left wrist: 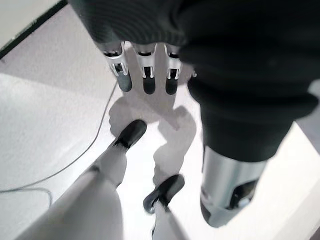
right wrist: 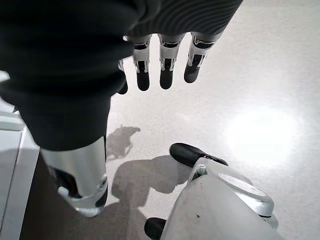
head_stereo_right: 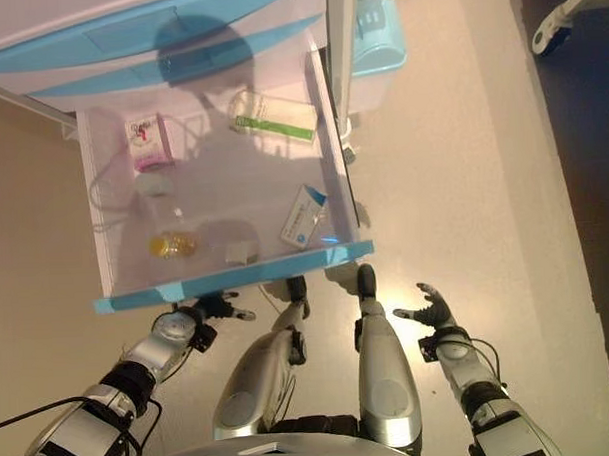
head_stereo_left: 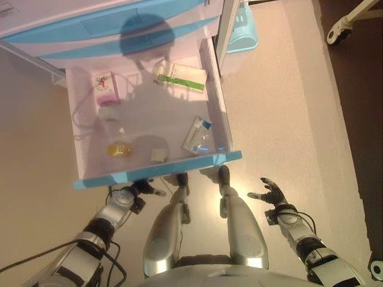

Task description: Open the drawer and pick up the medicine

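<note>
The white drawer with a blue front (head_stereo_left: 157,171) stands pulled out. Inside lie a blue-and-white medicine box (head_stereo_left: 197,135) near the front right corner, a white box with a green stripe at the back, a pink box (head_stereo_left: 106,87) at the back left, a yellow round item (head_stereo_left: 118,149) and a small white square (head_stereo_left: 158,155). My left hand (head_stereo_left: 142,189) hangs just below the drawer front, fingers (left wrist: 145,80) straight and holding nothing. To the right of the drawer, my right hand (head_stereo_left: 270,193) hovers open over the floor, its fingers (right wrist: 165,70) straight.
The cabinet (head_stereo_left: 119,30) with more blue drawer fronts rises behind the open drawer. A light blue basket (head_stereo_left: 242,30) stands on the floor to its right. A white wheeled leg (head_stereo_left: 342,27) shows at the far right, on darker flooring.
</note>
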### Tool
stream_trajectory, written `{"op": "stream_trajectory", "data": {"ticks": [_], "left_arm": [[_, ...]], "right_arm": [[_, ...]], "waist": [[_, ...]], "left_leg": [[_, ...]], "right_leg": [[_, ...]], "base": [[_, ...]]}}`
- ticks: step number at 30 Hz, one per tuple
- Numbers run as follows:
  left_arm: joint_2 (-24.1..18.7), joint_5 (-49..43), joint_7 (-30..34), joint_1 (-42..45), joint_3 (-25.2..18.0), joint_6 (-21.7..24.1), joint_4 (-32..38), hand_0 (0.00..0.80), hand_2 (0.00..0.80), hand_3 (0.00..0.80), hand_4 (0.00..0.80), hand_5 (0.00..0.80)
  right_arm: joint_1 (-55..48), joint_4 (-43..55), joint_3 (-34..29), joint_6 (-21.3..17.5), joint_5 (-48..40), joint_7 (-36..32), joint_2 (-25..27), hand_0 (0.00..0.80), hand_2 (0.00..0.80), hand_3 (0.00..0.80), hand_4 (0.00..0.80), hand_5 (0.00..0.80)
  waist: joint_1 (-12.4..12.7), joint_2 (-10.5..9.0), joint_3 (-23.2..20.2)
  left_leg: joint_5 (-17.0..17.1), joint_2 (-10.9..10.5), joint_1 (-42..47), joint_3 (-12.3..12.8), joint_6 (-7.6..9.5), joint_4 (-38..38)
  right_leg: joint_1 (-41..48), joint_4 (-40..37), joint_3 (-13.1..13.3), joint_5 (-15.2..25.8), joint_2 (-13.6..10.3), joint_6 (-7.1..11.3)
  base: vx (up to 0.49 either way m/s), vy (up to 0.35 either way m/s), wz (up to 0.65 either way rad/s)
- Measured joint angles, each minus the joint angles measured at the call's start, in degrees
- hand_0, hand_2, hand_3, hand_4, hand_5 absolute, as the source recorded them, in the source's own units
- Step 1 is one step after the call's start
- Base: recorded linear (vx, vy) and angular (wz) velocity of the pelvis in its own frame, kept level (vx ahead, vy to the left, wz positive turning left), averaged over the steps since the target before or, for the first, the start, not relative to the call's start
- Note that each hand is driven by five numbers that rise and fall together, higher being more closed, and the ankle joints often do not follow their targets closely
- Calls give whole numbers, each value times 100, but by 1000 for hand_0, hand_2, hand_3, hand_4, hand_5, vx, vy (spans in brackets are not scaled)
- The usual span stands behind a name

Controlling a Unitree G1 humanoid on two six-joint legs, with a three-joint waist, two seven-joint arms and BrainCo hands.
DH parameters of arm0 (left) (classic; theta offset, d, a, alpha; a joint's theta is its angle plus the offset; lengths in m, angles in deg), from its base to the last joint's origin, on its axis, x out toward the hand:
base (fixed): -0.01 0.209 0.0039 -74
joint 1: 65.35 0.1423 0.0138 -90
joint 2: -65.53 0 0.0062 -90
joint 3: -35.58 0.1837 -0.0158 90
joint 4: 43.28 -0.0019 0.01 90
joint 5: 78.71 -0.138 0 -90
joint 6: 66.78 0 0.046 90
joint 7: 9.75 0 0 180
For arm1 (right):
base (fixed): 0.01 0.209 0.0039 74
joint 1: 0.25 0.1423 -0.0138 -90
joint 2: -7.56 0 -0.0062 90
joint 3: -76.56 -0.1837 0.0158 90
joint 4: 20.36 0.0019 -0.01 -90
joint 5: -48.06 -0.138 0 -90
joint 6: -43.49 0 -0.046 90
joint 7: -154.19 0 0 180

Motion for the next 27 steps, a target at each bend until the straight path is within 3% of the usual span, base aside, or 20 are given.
{"op": "stream_trajectory", "data": {"ticks": [5, 13, 18, 22, 27], "left_arm": [[-410, 236, -36, -255, -79, -44, 544, 0, 0, 0, 0, 0], [-1250, 749, 426, -1486, -155, -785, 582, 0, 0, 0, 0, 0], [-1495, 1186, 276, -2898, -155, -1061, -965, 0, 0, 0, 0, 0], [-1611, 1598, -713, -4271, -152, -1080, -2651, 0, 0, 0, 0, 0], [-1649, 2170, -2224, -5302, -345, -672, -2950, 0, 0, 0, 0, 0]], "right_arm": [[-3, 26, -2, 41, -3, -10, 39, 0, 0, 0, 0, 0], [-97, 100, 11, 129, 2, -47, 377, 0, 0, 0, 0, 0], [-144, 222, 118, 103, 10, -47, 579, 0, 0, 0, 0, 0], [-145, 315, 450, -17, 4, -42, 643, 0, 0, 0, 0, 0], [-195, 295, 725, -76, -11, -17, 641, 0, 0, 0, 0, 0]], "waist": [[-6, -61, 39], [-264, -56, 52], [-578, -81, 65], [-834, -266, 137], [-999, -313, 150]], "left_leg": [[-134, -1, -384, 89, -9, 464], [-178, 6, -690, 269, 7, 792], [-286, 24, -741, 460, 42, 983], [-479, 119, -903, 643, 19, 1303], [-777, 278, -1159, 696, 14, 1775]], "right_leg": [[-496, 591, 119, -240, -30, -39], [-896, 930, 352, -238, -4, -67], [-953, 961, 667, -213, 95, -31], [-1041, 943, 867, -143, 204, -10], [-1091, 889, 963, -70, 331, 1]], "base": [[55, 39, -5], [69, 97, -10], [55, 109, -18], [86, 66, -26], [-11, 5, -16]]}}
